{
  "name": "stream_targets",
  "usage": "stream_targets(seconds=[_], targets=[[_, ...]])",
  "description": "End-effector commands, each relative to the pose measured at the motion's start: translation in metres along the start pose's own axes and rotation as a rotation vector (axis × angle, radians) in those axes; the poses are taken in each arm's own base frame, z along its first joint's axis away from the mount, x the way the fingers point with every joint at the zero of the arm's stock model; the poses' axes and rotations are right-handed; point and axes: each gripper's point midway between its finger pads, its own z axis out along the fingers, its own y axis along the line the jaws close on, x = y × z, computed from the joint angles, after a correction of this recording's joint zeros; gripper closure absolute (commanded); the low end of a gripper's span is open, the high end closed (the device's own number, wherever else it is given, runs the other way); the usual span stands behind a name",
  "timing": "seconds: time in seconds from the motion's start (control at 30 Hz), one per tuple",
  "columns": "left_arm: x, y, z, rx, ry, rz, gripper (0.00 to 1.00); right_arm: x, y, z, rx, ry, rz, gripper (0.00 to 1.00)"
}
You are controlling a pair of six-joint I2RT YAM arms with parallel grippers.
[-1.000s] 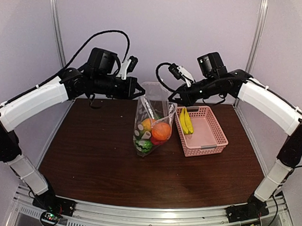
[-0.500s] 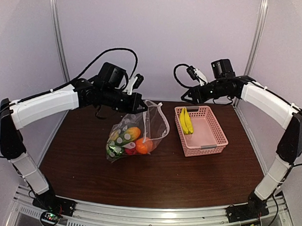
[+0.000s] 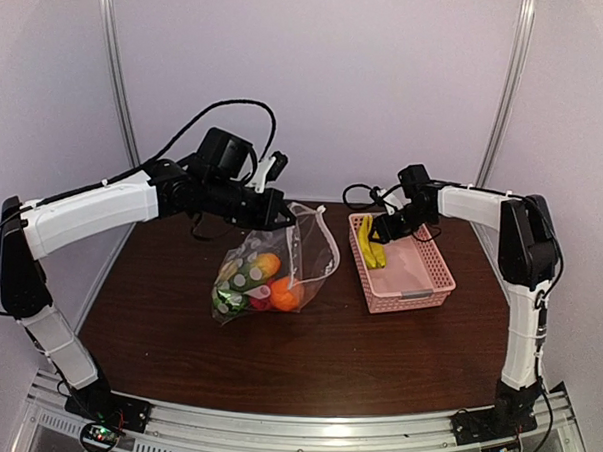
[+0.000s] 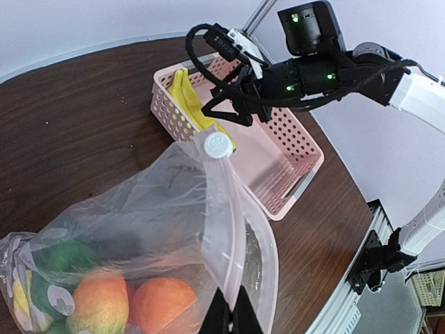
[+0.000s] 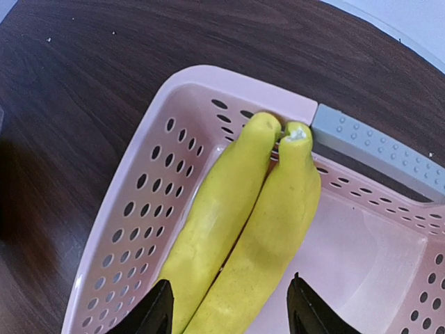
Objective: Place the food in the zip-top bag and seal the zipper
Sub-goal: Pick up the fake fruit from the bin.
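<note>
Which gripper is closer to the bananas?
Right. The right gripper hovers open over the bananas in the basket; the left gripper is away at the bag, pinching its edge.

High rear overview of table [image 3: 177, 326] — left wrist across it, right close above shared basket [image 5: 142, 184]

Clear zip-top bag [image 3: 299, 248] sags at worktop [image 3: 177, 326] centre, mouth unzipped, white slider [image 4: 217, 145] at its 1 o'clock; orange [image 3: 286, 293] inside. Yellow banana bunch [image 5: 243, 229] at bag's 3 o'clock, in pink basket [image 3: 432, 257].
</note>
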Motion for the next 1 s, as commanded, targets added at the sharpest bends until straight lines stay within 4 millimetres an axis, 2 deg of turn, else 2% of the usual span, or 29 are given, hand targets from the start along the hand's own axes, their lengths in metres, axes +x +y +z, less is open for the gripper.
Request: stream_targets(seconds=[0.0,0.27,0.33,0.43,0.77,0.97], targets=[[-0.013,-0.008,-0.014,0.024,-0.056,0.001,1.0,-0.035,-0.011,-0.002,0.056,-0.093,0.021,0.42],[-0.014,-0.008,-0.012,0.03,-0.055,-0.01,1.0,-0.058,-0.031,0.02,0.115,-0.151,0.179,0.34],[-0.014,-0.008,-0.012,0.028,-0.053,-0.009,1.0,-0.06,-0.03,0.024,0.11,-0.157,0.24,0.26],[-0.014,-0.007,-0.012,0.019,-0.058,-0.016,1.0,-0.062,-0.026,0.027,0.157,-0.17,0.26,0.25],[-0.014,-0.007,-0.006,0.025,-0.047,-0.025,1.0,-0.05,-0.041,0.045,0.278,-0.16,0.336,0.44],[-0.016,-0.008,-0.003,0.031,-0.047,-0.023,1.0,-0.044,-0.039,0.054,0.298,-0.145,0.345,0.45]])
